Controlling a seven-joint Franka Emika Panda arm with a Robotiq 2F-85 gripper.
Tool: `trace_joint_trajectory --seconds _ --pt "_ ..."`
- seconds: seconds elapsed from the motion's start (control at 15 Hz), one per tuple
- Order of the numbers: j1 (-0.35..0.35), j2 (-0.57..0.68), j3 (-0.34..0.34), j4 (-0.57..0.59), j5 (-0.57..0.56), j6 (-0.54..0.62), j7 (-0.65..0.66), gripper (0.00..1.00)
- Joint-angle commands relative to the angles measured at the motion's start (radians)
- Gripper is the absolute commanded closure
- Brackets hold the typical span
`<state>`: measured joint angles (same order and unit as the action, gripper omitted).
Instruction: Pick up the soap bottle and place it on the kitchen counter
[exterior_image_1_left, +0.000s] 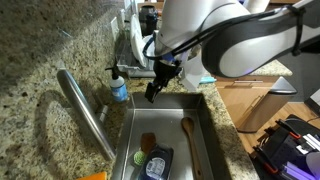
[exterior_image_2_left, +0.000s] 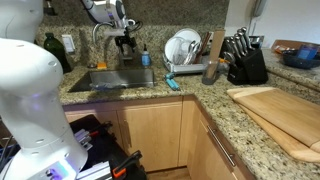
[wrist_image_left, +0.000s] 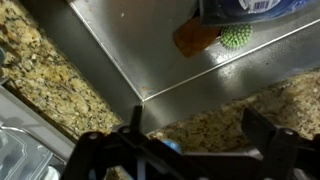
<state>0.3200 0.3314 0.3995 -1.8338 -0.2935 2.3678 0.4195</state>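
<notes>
The soap bottle (exterior_image_1_left: 119, 86), small, blue, with a white label and a pump top, stands upright on the granite kitchen counter (exterior_image_1_left: 40, 60) at the sink's back corner, beside the faucet base. It also shows in an exterior view (exterior_image_2_left: 146, 57). My gripper (exterior_image_1_left: 153, 88) hangs over the sink's back edge, just beside the bottle and apart from it, open and empty. In the wrist view my two fingers (wrist_image_left: 197, 115) are spread over the counter strip (wrist_image_left: 225, 125) by the sink corner. A small blue patch (wrist_image_left: 169, 146) shows low between them.
The steel sink (exterior_image_1_left: 205, 135) holds a dark blue bottle (exterior_image_1_left: 157, 163), a green brush (exterior_image_1_left: 150, 145) and a wooden spoon (exterior_image_1_left: 188, 140). The faucet (exterior_image_1_left: 85, 110) arches over it. A dish rack (exterior_image_2_left: 179, 69), knife block (exterior_image_2_left: 245, 62) and cutting board (exterior_image_2_left: 280, 115) stand on the counter.
</notes>
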Motion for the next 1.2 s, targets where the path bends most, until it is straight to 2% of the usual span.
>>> trace_joint_trajectory --seconds 0.0,0.07,0.13,0.2,0.33,0.53,0.6,0.67,0.73,0.87,1.13 --pt "0.057 -0.004 -0.065 0.011 0.034 0.002 -0.020 0.00" --pt "0.058 -0.003 -0.065 0.012 0.035 0.002 -0.020 0.00" --pt "0.079 0.027 -0.100 0.019 -0.017 0.062 0.039 0.00" --pt "0.099 0.081 -0.141 0.042 -0.058 0.191 0.097 0.00" --pt "0.141 0.173 -0.208 0.105 -0.094 0.352 0.129 0.00" --pt "0.228 0.306 -0.324 0.211 -0.081 0.572 0.168 0.00" --pt "0.216 0.354 -0.320 0.259 -0.112 0.608 0.212 0.00" --pt "0.235 0.385 -0.346 0.296 -0.101 0.629 0.221 0.00" --pt "0.207 0.307 -0.310 0.192 -0.089 0.595 0.188 0.00" --pt "0.223 0.369 -0.330 0.259 -0.090 0.622 0.201 0.00" --pt "0.240 0.440 -0.370 0.315 -0.111 0.649 0.204 0.00"
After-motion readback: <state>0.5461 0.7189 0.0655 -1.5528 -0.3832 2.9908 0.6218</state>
